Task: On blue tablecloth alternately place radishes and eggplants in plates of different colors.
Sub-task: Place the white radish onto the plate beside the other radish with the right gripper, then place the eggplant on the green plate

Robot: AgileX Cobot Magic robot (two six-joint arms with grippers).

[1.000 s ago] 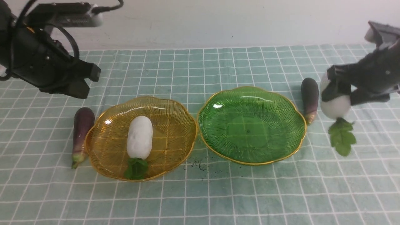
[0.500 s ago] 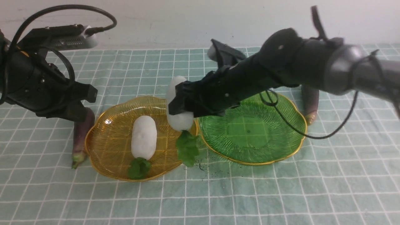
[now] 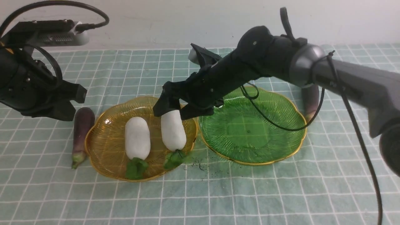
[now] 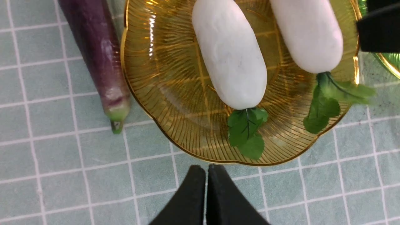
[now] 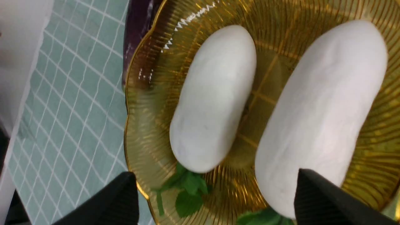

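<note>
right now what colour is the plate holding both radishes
The plate is amber-yellow, gold-rimmed; left wrist view.

Wide front view faces forward; both close wrist views share the amber plate [image 4: 162, 78].

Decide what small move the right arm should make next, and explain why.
Probably lift the right gripper straight up and clear: its fingers stand open, and the radish below them lies loose in the amber plate beside the other radish, so nothing is left to hold there.
</note>
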